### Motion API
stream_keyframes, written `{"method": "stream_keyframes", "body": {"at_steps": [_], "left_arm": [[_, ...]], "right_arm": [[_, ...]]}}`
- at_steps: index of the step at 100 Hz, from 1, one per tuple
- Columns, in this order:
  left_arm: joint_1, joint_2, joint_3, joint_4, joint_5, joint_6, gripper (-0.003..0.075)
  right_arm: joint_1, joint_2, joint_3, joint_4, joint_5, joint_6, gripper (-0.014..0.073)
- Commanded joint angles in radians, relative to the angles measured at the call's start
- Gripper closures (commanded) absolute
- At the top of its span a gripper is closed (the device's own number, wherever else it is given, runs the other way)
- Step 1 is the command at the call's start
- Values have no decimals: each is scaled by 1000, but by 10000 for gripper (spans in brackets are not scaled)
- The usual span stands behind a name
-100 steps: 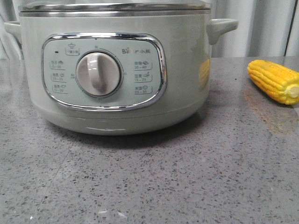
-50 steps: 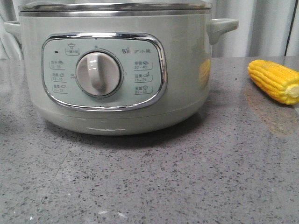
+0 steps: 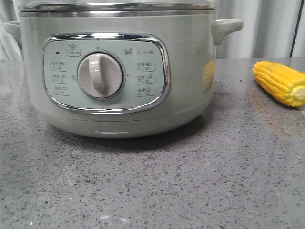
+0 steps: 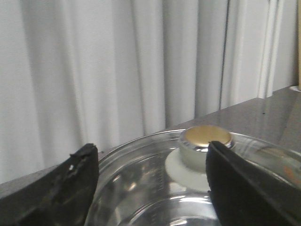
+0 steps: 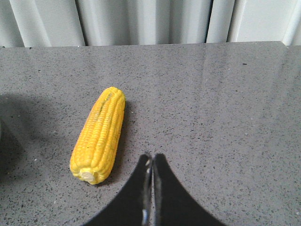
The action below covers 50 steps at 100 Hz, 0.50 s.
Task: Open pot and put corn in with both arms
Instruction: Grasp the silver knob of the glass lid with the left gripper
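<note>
Ahead, you have the pot on the table, lid on, with the corn lying well to its right. Your left gripper hangs spread wide over the glass lid and its knob. Your right gripper is pressed closed, empty, above bare table beside the corn.

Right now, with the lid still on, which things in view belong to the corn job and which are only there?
Part of the job:
- pot
- glass lid with its knob
- corn
- left gripper, open over the lid
- right gripper, shut, beside the corn

Only there:
- grey stone table
- pale curtain
</note>
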Motion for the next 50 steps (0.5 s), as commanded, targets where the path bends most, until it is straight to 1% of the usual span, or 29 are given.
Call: {"method": "stream_keyframes", "body": {"at_steps": [1,13,18,35,50], "left_arm": [[-37,25,-76,-13,-79,-12,255],[-57,76,-134,-21,5,-12,253],[-62,93,-150,-21,23,-12,241],[-83,138,-202,-39,28,-12,143],[-86,184,-233,-38,33,-12,141]], "right_arm": [[-5,11,-36,-1,-84,-3,657],[-5,11,-36,-1,-91,-3,657],[-5,11,-36,-1,-95,-3,657],[-5,11,-36,-1,-121,-3,657],[-5,11,-36,-1,-171,-3,657]]}}
